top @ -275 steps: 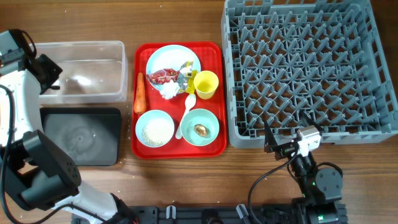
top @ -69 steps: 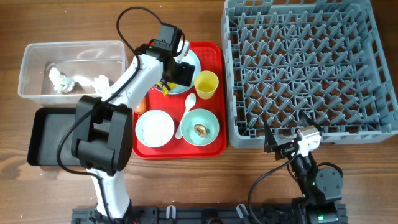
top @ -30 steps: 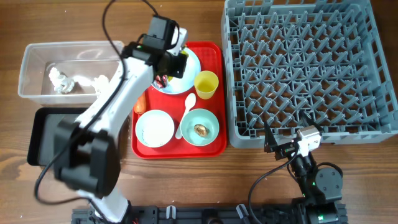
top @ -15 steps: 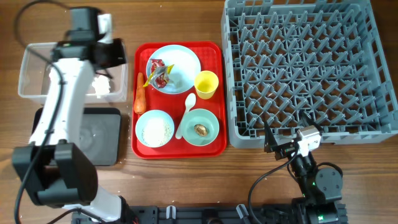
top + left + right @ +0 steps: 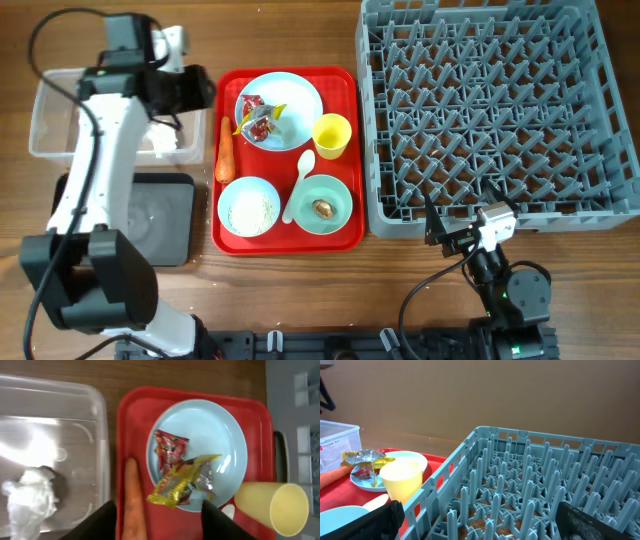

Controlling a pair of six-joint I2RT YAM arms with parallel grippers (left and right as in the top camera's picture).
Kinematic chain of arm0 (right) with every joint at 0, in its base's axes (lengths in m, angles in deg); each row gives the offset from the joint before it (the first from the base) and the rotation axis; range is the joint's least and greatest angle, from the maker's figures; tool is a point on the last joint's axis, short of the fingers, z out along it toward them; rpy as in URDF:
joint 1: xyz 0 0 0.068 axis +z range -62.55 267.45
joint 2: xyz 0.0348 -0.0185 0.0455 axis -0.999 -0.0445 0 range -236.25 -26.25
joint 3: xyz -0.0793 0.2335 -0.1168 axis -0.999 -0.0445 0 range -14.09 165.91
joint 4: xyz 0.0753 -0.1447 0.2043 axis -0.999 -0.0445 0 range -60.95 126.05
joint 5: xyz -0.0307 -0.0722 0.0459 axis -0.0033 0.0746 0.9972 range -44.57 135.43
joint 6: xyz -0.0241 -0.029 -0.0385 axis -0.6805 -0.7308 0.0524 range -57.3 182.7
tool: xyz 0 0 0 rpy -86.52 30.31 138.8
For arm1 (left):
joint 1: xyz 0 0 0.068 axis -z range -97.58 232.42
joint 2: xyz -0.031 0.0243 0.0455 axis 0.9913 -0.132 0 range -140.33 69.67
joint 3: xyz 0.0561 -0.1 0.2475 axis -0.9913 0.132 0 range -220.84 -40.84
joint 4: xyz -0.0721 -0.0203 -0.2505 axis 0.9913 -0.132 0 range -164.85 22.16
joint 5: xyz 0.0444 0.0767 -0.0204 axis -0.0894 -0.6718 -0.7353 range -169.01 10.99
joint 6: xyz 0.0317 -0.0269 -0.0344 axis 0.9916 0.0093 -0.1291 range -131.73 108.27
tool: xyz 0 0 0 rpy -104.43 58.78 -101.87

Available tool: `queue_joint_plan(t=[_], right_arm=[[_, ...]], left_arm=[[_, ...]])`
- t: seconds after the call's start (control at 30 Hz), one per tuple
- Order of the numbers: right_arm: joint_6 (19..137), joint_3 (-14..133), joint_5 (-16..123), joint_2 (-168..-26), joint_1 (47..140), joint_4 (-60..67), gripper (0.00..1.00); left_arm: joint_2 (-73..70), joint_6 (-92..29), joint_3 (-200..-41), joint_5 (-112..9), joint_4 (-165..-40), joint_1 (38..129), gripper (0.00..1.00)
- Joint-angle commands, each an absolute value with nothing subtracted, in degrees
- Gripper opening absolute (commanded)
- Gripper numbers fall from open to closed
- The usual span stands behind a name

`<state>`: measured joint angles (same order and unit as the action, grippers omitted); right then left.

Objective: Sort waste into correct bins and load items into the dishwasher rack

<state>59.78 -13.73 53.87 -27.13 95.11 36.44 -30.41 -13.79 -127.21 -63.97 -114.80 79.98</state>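
Wooden table (image 5: 300, 300) here. The red and yellow wrappers (image 5: 258, 116) sit on the pale blue round plate (image 5: 300, 95) in the red serving tray (image 5: 340, 240). The left arm stretches over the clear rectangular plastic tub (image 5: 50, 110), with the left gripper (image 5: 195, 90) at its tray-side edge, jaws apart and empty. The right gripper (image 5: 480, 522) is parked by the large grey plastic rack (image 5: 480, 100), spread wide.

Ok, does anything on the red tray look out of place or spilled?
Only the carrot: it lies loose on the red tray left of the plate, not in a dish. Nothing looks spilled.
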Motion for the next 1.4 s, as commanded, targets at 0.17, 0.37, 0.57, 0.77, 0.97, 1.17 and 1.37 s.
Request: queue_joint_plan(t=[0.17, 0.37, 0.57, 0.77, 0.97, 1.17, 1.37], right_arm=[[59.26, -13.8, 53.07, -26.89, 94.83, 36.63, 1.0], [59.26, -13.8, 53.07, -26.89, 94.83, 36.63, 1.0], [59.26, -13.8, 53.07, -26.89, 94.83, 36.63, 1.0], [59.24, -13.8, 53.07, -26.89, 94.83, 36.63, 1.0], [59.26, -13.8, 53.07, -26.89, 94.83, 36.63, 1.0], [59.26, -13.8, 53.07, -26.89, 94.83, 36.63, 1.0], [59.26, -13.8, 53.07, -26.89, 94.83, 36.63, 1.0]], left_arm=[[-37.18, -4.42, -127.08, -72.95, -114.04, 90.86, 0.68], [-43.91, -4.4, -127.1, -78.48, -112.2, 93.62, 0.63], [-46.73, -4.44, -127.08, -78.48, -111.81, 93.73, 0.4], [-45.6, -4.66, -127.1, -77.52, -111.94, 93.84, 0.04], [-41.84, -4.72, -127.1, -72.47, -112.01, 93.82, 0.04], [-35.63, -6.25, -127.1, -72.03, -112.07, 93.49, 0.05], [-31.59, -13.73, -127.1, -72.27, -112.18, 89.03, 0.05]])
